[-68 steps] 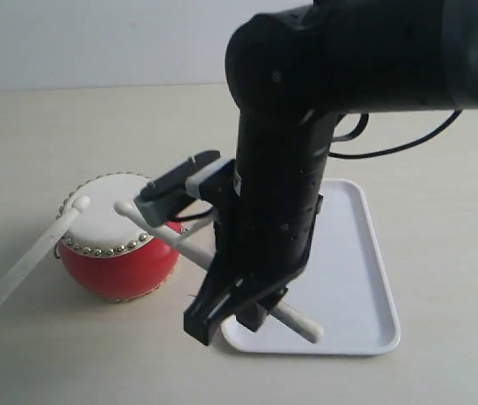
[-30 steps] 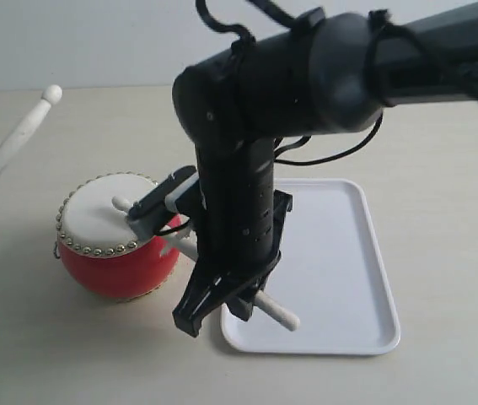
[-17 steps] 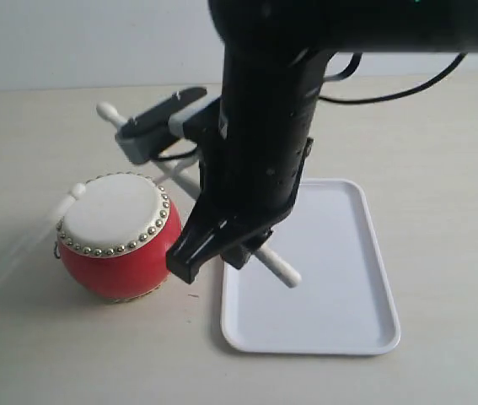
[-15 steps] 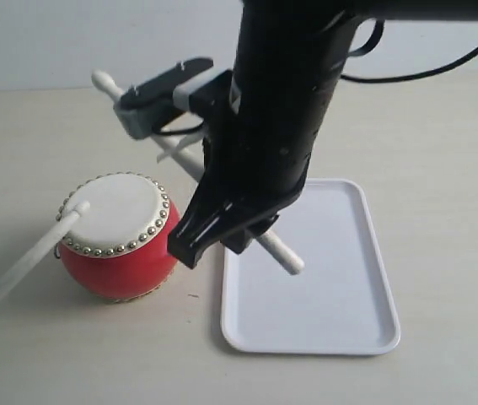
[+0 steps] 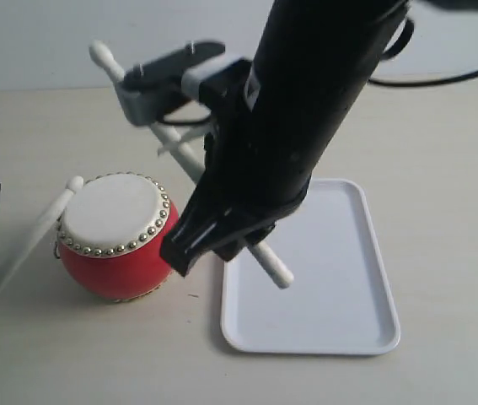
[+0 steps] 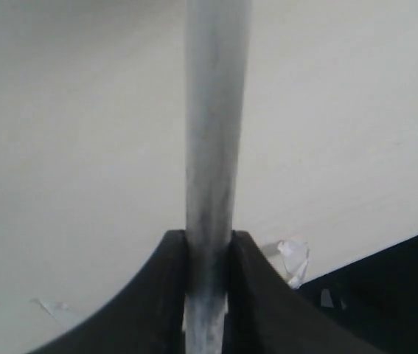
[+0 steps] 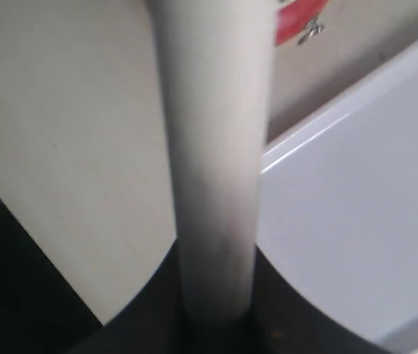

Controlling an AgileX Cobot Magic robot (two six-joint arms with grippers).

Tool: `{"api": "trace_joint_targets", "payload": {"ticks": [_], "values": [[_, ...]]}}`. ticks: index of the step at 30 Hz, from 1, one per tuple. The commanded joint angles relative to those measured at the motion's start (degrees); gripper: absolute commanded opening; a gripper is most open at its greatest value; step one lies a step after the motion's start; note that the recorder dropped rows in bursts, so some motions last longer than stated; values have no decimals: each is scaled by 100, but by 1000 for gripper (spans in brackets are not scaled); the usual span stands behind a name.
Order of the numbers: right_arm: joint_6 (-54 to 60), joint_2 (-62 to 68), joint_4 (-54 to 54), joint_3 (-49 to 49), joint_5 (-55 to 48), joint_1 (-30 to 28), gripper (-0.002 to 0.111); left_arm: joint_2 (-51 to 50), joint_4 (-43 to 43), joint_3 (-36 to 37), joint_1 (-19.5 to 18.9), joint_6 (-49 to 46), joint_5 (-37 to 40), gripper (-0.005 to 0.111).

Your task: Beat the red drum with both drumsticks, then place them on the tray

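- Black and clenched, the right tool (image 7: 216, 302) is seen gripping the right drumstick (image 5: 271, 266) close to its butt end, with the pale shaft pinched between the two jaws.
- Beyond the grip, this stick is carried tilted. Its bead tip is raised up and to the left in the exterior view, above and behind the red drum (image 5: 116, 266) and well apart from the skin.
- Its short butt end is shown over the near-left part of the tray (image 5: 340, 295); whether that end touches the tray cannot be told.
- The left tool (image 6: 209, 258) is likewise closed tight, on the left drumstick (image 5: 28, 238), whose cream shaft is squeezed between the dark jaws.
- The left drumstick is slanted up from the left edge of the exterior view. Its bead is placed at the left rim of the drum's cream skin, beside the brass studs; contact cannot be confirmed.
- The red drum is stood upright on the pale desk (image 5: 458, 211), just left of the tray, with a narrow strip of desk left between them.
- The tray is laid flat on the desk, its upper-left corner hidden by the right arm. Its white floor is shown plain around the butt end, and both drumsticks are held in the tools rather than laid in it.
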State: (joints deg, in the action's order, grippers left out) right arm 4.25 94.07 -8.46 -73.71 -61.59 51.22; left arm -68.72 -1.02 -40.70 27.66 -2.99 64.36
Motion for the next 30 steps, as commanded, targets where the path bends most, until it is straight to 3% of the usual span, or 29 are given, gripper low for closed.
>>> {"api": "trace_joint_targets", "payload": {"ticks": [1, 7, 12, 23, 30], "values": [[17, 781, -40, 303, 253, 12, 0, 648, -101, -220, 44, 19, 298, 0], [332, 1797, -413, 293, 347, 12, 0, 1303, -243, -470, 44, 19, 310, 0], [615, 1741, -644, 292, 241, 12, 0, 1398, -280, -468, 44, 19, 272, 0], [577, -248, -657, 136, 137, 12, 0, 338, -397, 567, 44, 27, -507, 0], [537, -1238, -657, 109, 255, 12, 0, -647, -583, 667, 44, 27, -590, 0]]}}
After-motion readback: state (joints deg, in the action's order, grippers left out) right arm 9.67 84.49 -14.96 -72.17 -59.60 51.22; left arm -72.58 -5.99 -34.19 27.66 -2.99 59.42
